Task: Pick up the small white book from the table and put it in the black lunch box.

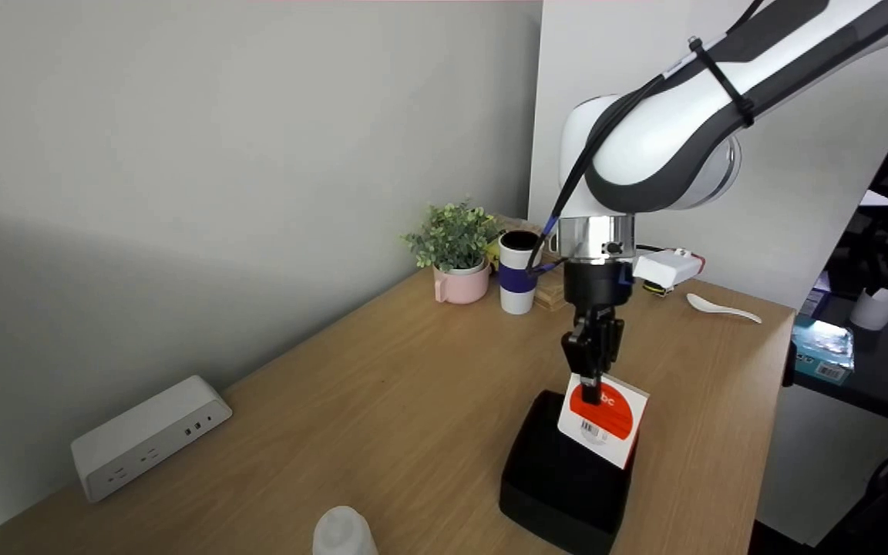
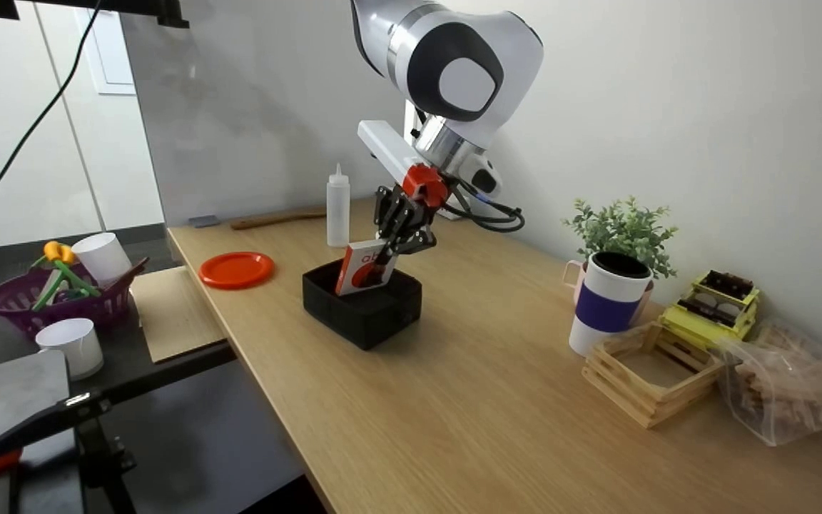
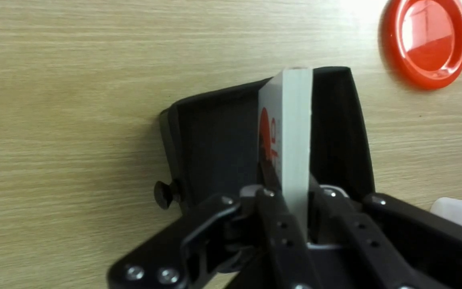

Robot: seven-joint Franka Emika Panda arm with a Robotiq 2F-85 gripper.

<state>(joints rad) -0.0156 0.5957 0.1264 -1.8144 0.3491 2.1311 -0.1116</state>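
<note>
The gripper (image 1: pixel 592 389) is clamped on the small white book (image 1: pixel 606 424), a finger to each face, likely so it enters edge-first (I'd do likewise). Just below the tool stands the black lunch box (image 2: pixel 397 321), the book tilted over its mouth; whether they touch I can't tell. Farther from the tool, a pink mug (image 1: pixel 461 287) holds a plant (image 1: pixel 450 237).

wrist view: fingers (image 3: pixel 285 233) blurred | red plate (image 3: pixel 429 40): glare | in an exterior view: wall (image 1: pixel 259 154) shadowed
</note>
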